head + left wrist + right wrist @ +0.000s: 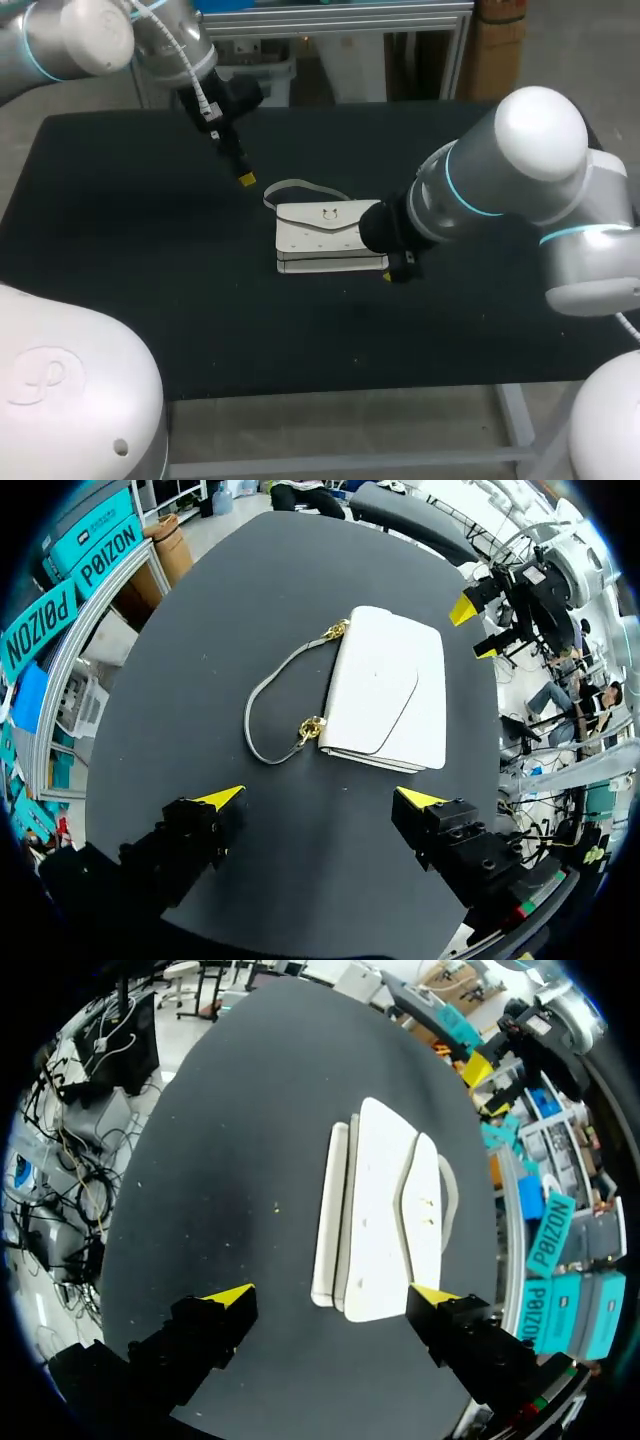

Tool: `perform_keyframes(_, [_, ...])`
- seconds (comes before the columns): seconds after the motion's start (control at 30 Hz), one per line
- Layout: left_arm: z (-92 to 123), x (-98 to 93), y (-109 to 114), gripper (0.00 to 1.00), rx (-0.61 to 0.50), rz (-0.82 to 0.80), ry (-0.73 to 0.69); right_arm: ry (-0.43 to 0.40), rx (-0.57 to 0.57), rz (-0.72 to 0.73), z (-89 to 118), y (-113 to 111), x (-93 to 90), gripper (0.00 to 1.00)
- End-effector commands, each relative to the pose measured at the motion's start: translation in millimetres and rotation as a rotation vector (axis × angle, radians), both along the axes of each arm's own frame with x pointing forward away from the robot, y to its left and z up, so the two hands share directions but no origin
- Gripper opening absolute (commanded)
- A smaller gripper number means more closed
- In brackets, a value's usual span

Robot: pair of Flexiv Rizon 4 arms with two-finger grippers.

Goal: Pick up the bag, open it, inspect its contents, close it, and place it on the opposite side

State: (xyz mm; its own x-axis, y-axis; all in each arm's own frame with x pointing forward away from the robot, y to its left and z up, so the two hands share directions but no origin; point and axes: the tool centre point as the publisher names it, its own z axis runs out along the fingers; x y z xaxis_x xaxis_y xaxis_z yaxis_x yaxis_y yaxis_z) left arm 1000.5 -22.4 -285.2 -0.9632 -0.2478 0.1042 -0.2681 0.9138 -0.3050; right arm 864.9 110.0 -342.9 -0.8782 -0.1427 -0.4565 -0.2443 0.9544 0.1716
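Observation:
A white flap bag lies flat and closed in the middle of the black table, its thin grey strap looped toward the back left. My left gripper hangs open above the table just behind and left of the strap. In the left wrist view the bag and strap lie ahead of that gripper, which holds nothing. My right gripper stands at the bag's right end, mostly hidden by its arm. Its own view has the gripper open, with the bag just ahead, untouched.
The table is a black mat with bare cloth around the bag. Each wrist view catches the other arm's gripper beyond the bag: the right gripper and the left gripper.

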Motion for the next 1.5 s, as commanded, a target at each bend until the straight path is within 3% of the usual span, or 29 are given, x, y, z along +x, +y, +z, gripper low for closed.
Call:
perform_keyframes(0.03, [-4.6,-5.0,4.9,1.0,-0.046,-0.069,-0.06,-0.014,-0.018,-0.012,-11.7,8.6,7.3,1.0])
perform_keyframes(0.23, [-8.5,-9.4,-1.3,1.0,-0.031,-0.204,-0.124,-0.062,-0.081,-0.034,-17.2,14.1,16.1,1.0])
perform_keyframes(0.5, [-14.5,-10.0,-8.4,1.0,-0.005,-0.265,-0.143,-0.092,-0.109,-0.055,-19.4,19.0,27.0,1.0])
perform_keyframes(0.6, [-16.0,-10.4,-10.1,1.0,0.0,-0.295,-0.153,-0.104,-0.113,-0.074,-20.8,19.5,32.5,0.94])
perform_keyframes(0.73, [-18.1,-10.8,-11.8,1.0,0.009,-0.313,-0.154,-0.123,-0.115,-0.096,-19.8,19.7,37.7,0.79])
perform_keyframes(0.77, [-19.3,-10.1,-12.3,1.0,0.011,-0.316,-0.153,-0.124,-0.116,-0.098,-19.9,20.2,39.9,0.7])
perform_keyframes(0.83, [-20.5,-9.3,-12.7,1.0,0.013,-0.322,-0.15,-0.129,-0.121,-0.102,-20.7,21.1,42.4,0.65])
perform_keyframes(1.13, [-23.3,-9.3,-12.7,1.0,0.03,-0.347,-0.15,-0.129,-0.129,-0.099,-28.7,22.3,50.5,0.67])
perform_keyframes(1.2, [-24.3,-9.3,-13.1,1.0,0.033,-0.352,-0.149,-0.13,-0.129,-0.101,-29.4,21.9,51.6,0.64])
perform_keyframes(1.3, [-25.7,-8.9,-14.3,1.0,0.039,-0.36,-0.146,-0.133,-0.128,-0.106,-30.1,21.0,54.0,0.5])
perform_keyframes(1.5, [-26.6,-8.1,-16.9,1.0,0.044,-0.366,-0.144,-0.136,-0.134,-0.107,-30.7,20.1,58.5,0.47])
